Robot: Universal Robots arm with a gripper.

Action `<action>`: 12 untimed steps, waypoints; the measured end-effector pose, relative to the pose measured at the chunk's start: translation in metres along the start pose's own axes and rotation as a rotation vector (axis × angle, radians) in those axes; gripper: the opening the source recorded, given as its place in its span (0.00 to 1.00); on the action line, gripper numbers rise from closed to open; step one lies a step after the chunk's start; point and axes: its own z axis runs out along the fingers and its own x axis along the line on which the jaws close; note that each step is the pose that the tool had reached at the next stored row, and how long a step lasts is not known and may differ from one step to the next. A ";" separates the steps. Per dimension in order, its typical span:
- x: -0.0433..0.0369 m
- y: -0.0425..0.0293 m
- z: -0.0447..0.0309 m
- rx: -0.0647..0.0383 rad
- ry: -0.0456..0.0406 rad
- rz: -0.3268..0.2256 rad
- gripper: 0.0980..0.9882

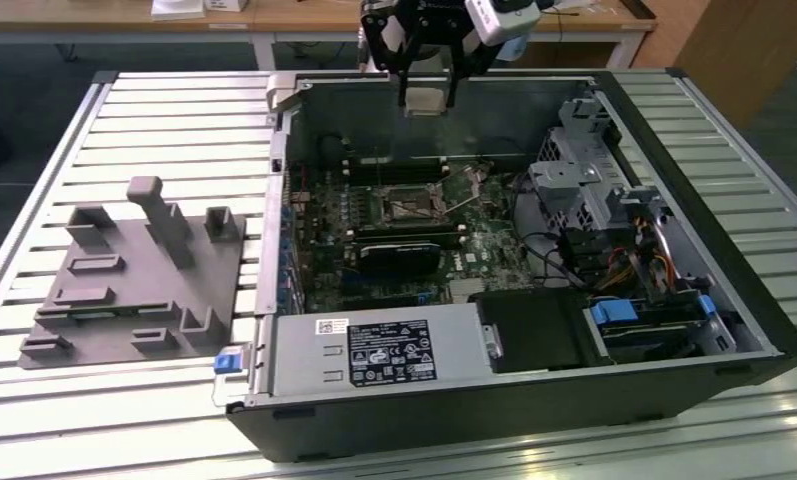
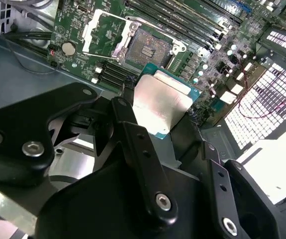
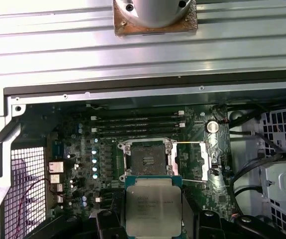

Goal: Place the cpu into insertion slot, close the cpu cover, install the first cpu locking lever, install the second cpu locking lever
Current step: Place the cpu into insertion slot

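The cpu (image 2: 162,104) is in the pincer (image 2: 160,117). The black fingers (image 2: 128,119) are closed on two opposite edges of the chip, and its silvery face shows in both wrist views. It hangs in the air and touches nothing else.

In the exterior view the pincer is above the motherboard, in front of the far wall of the open pc case (image 1: 505,430), i.e. the wall nearest the far edge of the tabletop (image 1: 171,120).

Down on the green motherboard (image 2: 75,22) the insertion slot (image 3: 147,158) lies uncovered w/ a dark centre. The cpu cover (image 3: 190,160) is swung open and stands raised at an angle just beside the slot. The long memory slots (image 3: 138,124) run near the slot's other side.

A grey fixture block (image 1: 131,280) stands near the tabletop edge at the exterior view's left, close beside the case.
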 end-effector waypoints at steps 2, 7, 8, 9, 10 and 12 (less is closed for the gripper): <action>0.0000 0.0000 0.0000 0.000 -0.0008 0.009 0.50; 0.0000 0.0000 0.0001 -0.001 -0.0029 0.033 0.50; 0.0000 0.0000 0.0001 -0.001 -0.0034 0.038 0.50; 0.0000 0.0000 0.0001 -0.001 -0.0038 0.042 0.50; 0.0000 0.0000 0.0001 -0.001 -0.0042 0.047 0.50; 0.0000 0.0000 0.0001 -0.001 -0.0051 0.057 0.50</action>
